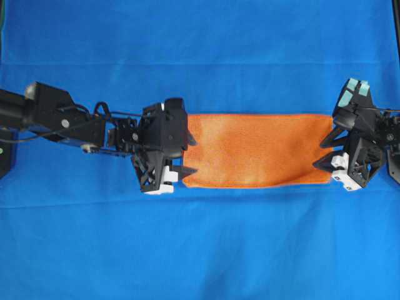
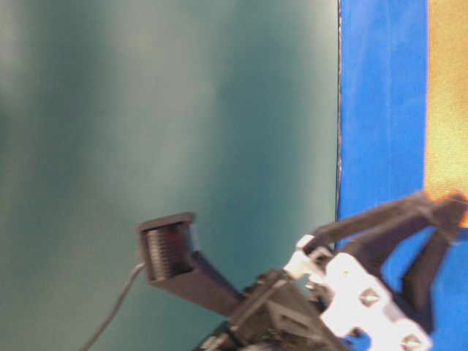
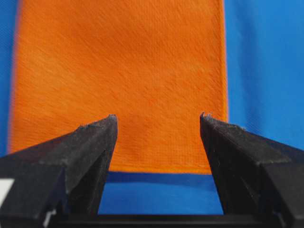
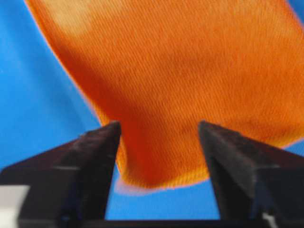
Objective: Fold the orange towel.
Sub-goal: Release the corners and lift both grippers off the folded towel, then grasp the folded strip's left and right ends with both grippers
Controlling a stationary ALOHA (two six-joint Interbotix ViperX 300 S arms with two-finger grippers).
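The orange towel (image 1: 259, 150) lies flat on the blue sheet as a long strip running left to right. My left gripper (image 1: 192, 156) sits at its left end with both jaws wide apart. In the left wrist view the towel (image 3: 118, 71) stretches away from the left gripper (image 3: 158, 116), and its near hem lies between the fingers, ungripped. At the right end my right gripper (image 1: 322, 154) is also open. In the right wrist view a rumpled corner of the towel (image 4: 180, 71) lies between the spread fingers of the right gripper (image 4: 159, 124), untouched.
The large blue sheet (image 1: 200, 250) covers the whole table around the towel. In the table-level view a teal wall (image 2: 168, 110) fills the left, and the towel (image 2: 447, 95) shows as an orange band at the right edge.
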